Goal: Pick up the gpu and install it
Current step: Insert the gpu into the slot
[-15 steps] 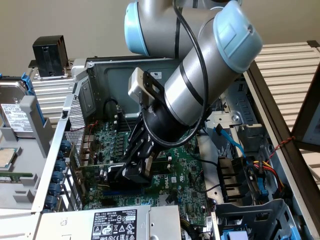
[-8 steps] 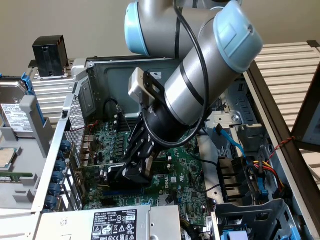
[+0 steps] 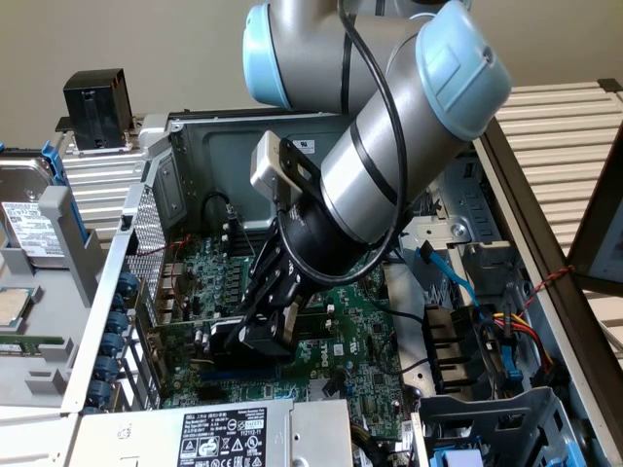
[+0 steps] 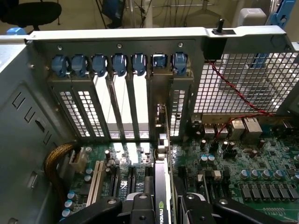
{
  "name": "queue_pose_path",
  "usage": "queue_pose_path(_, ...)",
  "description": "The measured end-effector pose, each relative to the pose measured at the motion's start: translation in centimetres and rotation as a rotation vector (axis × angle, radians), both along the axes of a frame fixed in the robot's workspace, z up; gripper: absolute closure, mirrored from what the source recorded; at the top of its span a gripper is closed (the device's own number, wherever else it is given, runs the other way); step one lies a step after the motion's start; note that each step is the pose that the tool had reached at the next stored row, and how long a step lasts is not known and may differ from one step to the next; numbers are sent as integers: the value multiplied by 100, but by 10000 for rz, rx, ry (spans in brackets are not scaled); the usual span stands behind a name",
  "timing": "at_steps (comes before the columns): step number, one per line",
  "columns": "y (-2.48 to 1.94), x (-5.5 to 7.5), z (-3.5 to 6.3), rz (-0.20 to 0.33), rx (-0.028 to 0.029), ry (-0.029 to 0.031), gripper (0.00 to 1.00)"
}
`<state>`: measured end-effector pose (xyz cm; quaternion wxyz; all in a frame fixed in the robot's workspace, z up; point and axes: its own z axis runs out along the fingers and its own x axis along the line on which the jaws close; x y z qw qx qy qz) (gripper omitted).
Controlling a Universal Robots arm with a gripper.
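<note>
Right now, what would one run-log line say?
hand: shut on gpu | gpu: held on edge, low over motherboard | bracket end: near case's rear slot openings | seated: cannot tell

The gpu (image 4: pixel 161 186) stands on edge on the motherboard (image 3: pixel 341 336), gripped in the hand (image 4: pixel 166 205), its bracket end against the slot wall (image 4: pixel 117 93) at the motherboard's edge on the exterior view's left. The power supply (image 3: pixel 224 433) lies along the motherboard's near edge. The drive bay (image 3: pixel 487 341) lies to the motherboard's right in that view.
</note>
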<state>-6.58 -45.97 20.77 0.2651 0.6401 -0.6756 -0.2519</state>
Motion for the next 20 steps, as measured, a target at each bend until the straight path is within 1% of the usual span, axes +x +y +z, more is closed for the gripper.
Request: queue_pose_path(20, 5, -1, -10, 7, -3, 1, 73)
